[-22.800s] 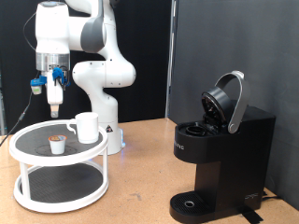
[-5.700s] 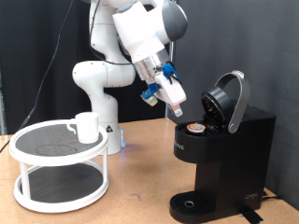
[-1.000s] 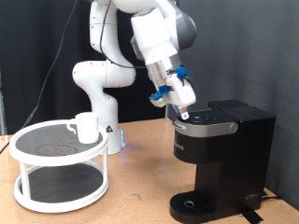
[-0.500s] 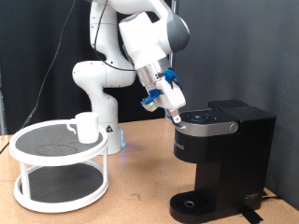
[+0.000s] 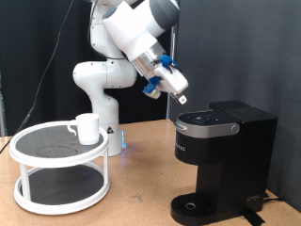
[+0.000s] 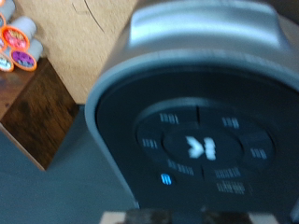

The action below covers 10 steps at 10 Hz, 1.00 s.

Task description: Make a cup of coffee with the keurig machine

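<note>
The keurig machine (image 5: 222, 155) stands at the exterior view's right with its lid down and its black, silver-rimmed top panel facing up. My gripper (image 5: 181, 95) hangs in the air just above and to the left of the machine's top, touching nothing; its fingers look closed together and empty. The wrist view is filled by the machine's top (image 6: 198, 140) with its ring of buttons and one small blue light (image 6: 165, 179); my fingertips show at its bottom edge. The cup (image 5: 87, 127), a small white mug, stands on the upper tier of the white stand, far from the gripper.
The white two-tier round stand (image 5: 56, 160) is at the exterior view's left. My arm's white base (image 5: 102, 89) rises behind it. The machine's round drip base (image 5: 193, 204) has nothing on it. Several orange-rimmed pods (image 6: 17, 47) show in a corner of the wrist view.
The machine's lid, open with a pod in the chamber some seconds ago, is now shut. Over the last second my gripper has lifted off the lid, up and slightly left.
</note>
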Each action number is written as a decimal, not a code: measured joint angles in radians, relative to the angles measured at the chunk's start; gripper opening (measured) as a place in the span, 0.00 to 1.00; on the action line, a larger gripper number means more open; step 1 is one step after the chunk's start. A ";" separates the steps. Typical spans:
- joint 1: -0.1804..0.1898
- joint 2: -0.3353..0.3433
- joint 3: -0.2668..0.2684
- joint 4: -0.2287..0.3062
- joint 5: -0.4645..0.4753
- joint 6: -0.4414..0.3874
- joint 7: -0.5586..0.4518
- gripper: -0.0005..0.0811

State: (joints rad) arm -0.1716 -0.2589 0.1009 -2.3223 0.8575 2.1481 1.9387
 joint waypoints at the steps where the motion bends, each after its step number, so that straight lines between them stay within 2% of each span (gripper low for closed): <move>1: -0.001 -0.009 -0.010 0.019 -0.001 -0.054 0.024 0.01; 3: -0.001 -0.012 -0.010 0.002 0.003 -0.032 -0.013 0.01; 6: -0.008 -0.076 -0.056 -0.074 0.004 -0.099 -0.062 0.01; 8: -0.015 -0.123 -0.102 -0.116 -0.014 -0.187 -0.148 0.01; 10: -0.031 -0.172 -0.137 -0.157 -0.021 -0.220 -0.181 0.01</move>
State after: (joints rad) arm -0.2026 -0.4313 -0.0356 -2.4795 0.8365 1.9286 1.7579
